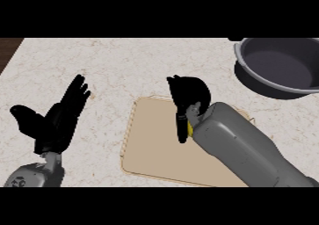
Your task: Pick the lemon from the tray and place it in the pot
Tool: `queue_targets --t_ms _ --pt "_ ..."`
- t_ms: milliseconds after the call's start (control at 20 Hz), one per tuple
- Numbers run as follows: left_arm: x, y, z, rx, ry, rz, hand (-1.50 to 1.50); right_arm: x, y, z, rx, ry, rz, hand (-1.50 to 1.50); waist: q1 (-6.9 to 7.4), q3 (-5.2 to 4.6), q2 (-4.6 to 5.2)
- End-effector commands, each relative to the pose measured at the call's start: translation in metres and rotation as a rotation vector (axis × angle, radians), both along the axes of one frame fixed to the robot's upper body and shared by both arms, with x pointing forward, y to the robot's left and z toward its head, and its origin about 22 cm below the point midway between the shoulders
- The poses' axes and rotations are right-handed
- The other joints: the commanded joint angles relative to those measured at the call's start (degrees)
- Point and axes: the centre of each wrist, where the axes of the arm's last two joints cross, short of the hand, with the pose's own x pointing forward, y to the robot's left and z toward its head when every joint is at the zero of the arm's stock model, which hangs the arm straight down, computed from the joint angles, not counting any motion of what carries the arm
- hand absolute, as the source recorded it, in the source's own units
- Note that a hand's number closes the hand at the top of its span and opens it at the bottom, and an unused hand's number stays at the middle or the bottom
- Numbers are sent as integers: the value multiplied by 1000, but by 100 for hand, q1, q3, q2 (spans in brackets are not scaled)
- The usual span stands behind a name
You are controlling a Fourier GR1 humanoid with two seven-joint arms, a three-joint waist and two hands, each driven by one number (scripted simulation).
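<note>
Though most of it is covered, I can make out the lemon (190,128) as a thin sliver of bright yellow, showing between the black fingers of my right hand (187,99) and the grey forearm behind it. That hand is still open beside the lemon over the upper middle of the tray (152,149); I cannot tell whether the fruit is lifted or touching the tray surface. Its shape and skin are too hidden to describe further.

The tray is a flat tan board with rounded corners, lying near the front edge of the tabletop (123,61), right of centre. Its left half is bare; its right side is covered by my right forearm, and its front edge runs close to the bottom of the view.

The pot (281,66) is dark grey with a paler rim and sits at the far right corner of the tabletop, well apart from the tray. Its right side is cut off by the view's edge, and a small handle shows at its upper left. Pale speckled tabletop lies between the tray's far edge and the pot.

My left hand (55,121) rests near the left edge of the tabletop, fingers straight and spread, thumb out, holding nothing.
</note>
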Motion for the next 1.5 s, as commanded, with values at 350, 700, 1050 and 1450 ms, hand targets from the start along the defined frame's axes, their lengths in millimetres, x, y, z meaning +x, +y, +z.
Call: queue_targets --t_ms 350,700,1050,1450 --pt "3 -21 -10 18 -13 1 0 15 -5 -39 -192 44 -128 -150 -16 1 10" --pt "-11 -7 -18 -9 0 3 0 19 16 -63 -267 89 -92 -150 43 0 11" --pt "8 -6 -13 -12 6 -3 0 30 -9 -74 -354 146 -122 -150 -10 0 9" --pt "5 4 18 5 4 -7 0 40 -22 -94 -336 159 -118 -150 28 3 10"
